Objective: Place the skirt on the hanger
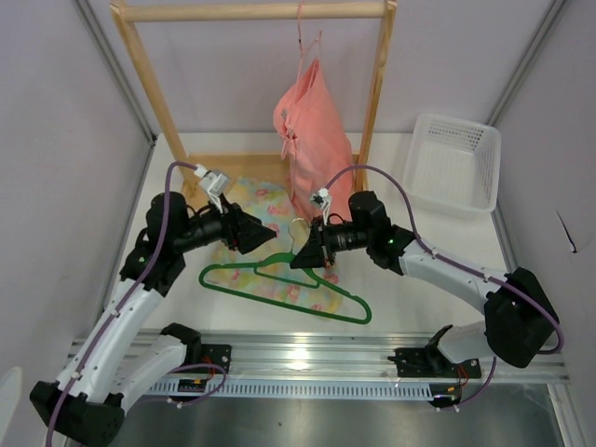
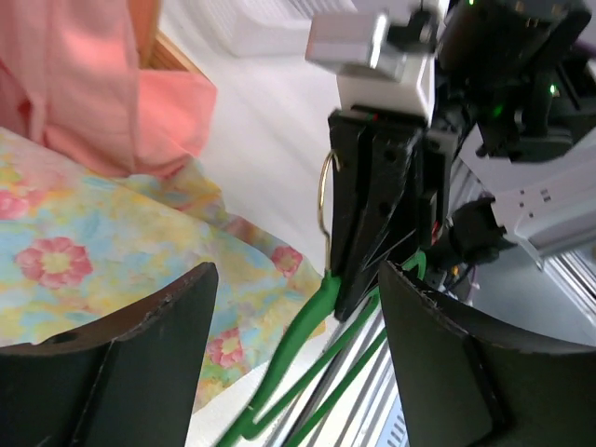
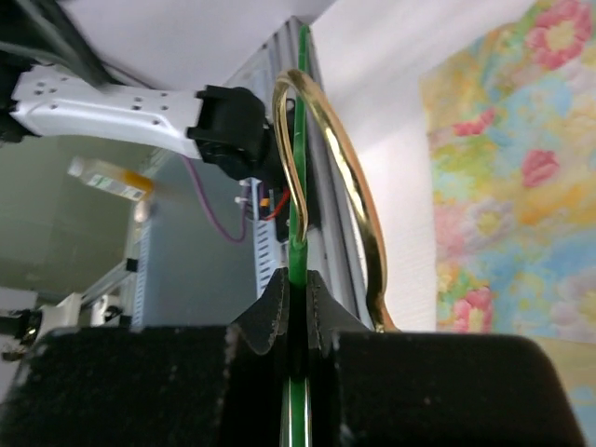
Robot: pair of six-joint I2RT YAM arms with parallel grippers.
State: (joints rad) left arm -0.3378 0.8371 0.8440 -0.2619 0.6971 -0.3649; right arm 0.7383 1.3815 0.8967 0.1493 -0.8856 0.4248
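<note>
The skirt [image 1: 265,209], pastel yellow, mint and blue with pink flowers, lies flat on the table; it also shows in the left wrist view [image 2: 102,251] and the right wrist view [image 3: 521,196]. The dark green hanger [image 1: 279,284] is held tilted over the skirt's near edge. My right gripper [image 1: 310,250] is shut on the hanger's neck [image 3: 297,279] just below its gold hook [image 3: 345,177]. My left gripper [image 1: 256,235] is open and empty, facing the right gripper, with the hanger [image 2: 298,331] showing between its fingers [image 2: 140,363].
A salmon-pink garment [image 1: 312,140] hangs on a thin pink hanger from a wooden rack [image 1: 251,11] at the back. A white basket [image 1: 452,163] stands at the back right. The metal rail [image 1: 307,358] runs along the near table edge.
</note>
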